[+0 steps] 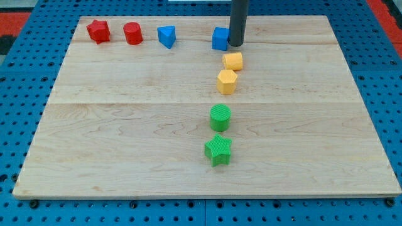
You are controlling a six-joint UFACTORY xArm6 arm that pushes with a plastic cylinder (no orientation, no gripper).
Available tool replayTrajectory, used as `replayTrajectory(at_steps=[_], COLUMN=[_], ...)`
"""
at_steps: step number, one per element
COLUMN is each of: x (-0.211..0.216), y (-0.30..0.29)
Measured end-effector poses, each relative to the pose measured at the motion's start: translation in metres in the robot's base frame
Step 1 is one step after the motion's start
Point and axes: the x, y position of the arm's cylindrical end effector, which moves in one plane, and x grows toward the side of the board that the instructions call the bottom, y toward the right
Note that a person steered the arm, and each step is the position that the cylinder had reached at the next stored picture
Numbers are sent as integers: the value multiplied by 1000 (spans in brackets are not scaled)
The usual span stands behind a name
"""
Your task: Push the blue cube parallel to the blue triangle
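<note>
The blue cube [220,39] sits near the view's top, right of centre. The blue triangle [166,36] lies to its left, at about the same height in the view. My tip [235,44] is at the cube's right side, touching or almost touching it. The dark rod rises from there out of the view's top.
A red star [98,30] and a red cylinder [132,32] stand at the top left. Two yellow blocks [233,61] [227,81] sit just below the cube. A green cylinder [220,117] and a green star [218,149] lie lower. The wooden board [113,125] rests on blue pegboard.
</note>
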Motion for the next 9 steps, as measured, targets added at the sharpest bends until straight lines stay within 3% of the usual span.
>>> replayTrajectory(at_steps=[2, 4, 5, 7, 9], x=[-5, 21, 40, 53, 52], y=[11, 118, 131, 90, 118])
